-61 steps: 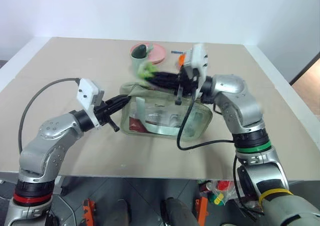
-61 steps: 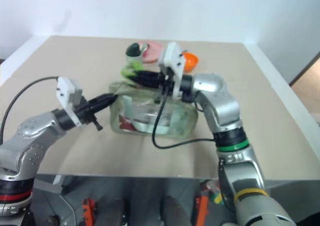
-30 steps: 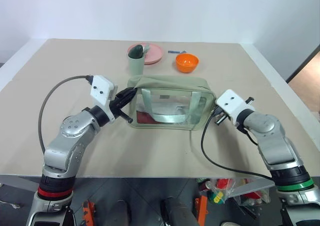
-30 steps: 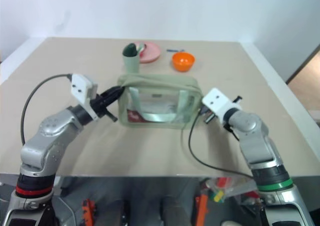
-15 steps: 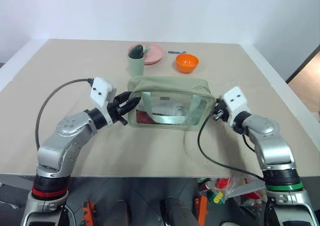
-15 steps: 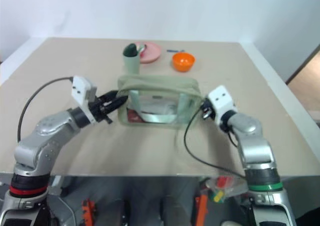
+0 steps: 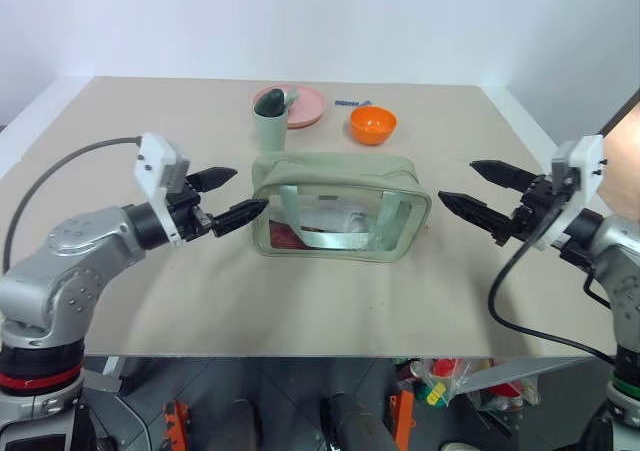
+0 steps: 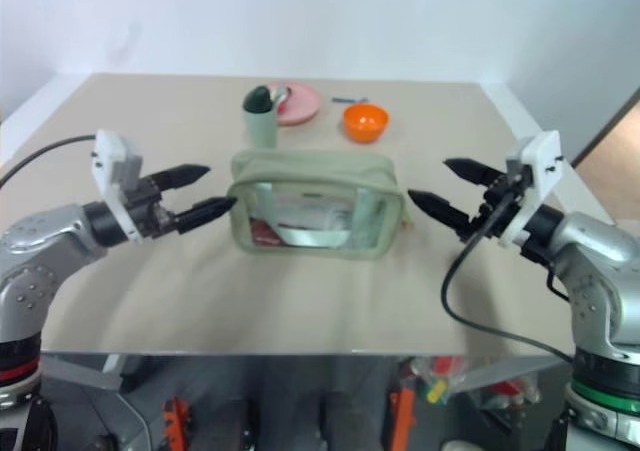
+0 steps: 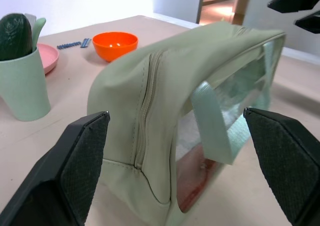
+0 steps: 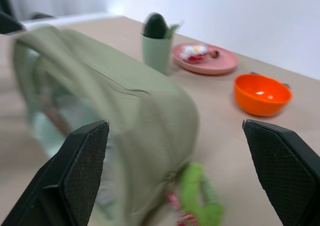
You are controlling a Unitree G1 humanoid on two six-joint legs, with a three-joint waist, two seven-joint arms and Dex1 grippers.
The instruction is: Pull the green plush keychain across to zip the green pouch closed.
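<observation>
Two grippers are mine, and both stand wide open with nothing in them. My left gripper (image 7: 226, 197) hangs just beside the left end of the green pouch (image 7: 340, 206), and my right gripper (image 7: 485, 196) hangs near its right end, a bit farther off. The pouch sits on the table (image 7: 150, 291) between them, and its long side runs from 9 o'clock to 3 o'clock in my head views. The zip runs the same way along the top. In my left wrist view the zip line (image 9: 145, 110) on the left end looks closed, and the top looks flat and shut, so I think the zipping is done or nearly done. The green plush keychain (image 10: 200, 203) lies on the table at the right end of the pouch, low down by the end of the zip. From my right gripper it lies at about 9 o'clock, and my right arm is the nearer one if it needs one more tug. Some things are hard to see. In my head views the keychain is tucked behind the pouch's right end. In my right wrist view it is blurry, so I cannot tell if the zip pull has reached the very end. Behind the pouch, at 12 o'clock, stand a pale green cup (image 7: 270, 123), a pink plate (image 7: 310, 106) and an orange bowl (image 7: 373, 124).
</observation>
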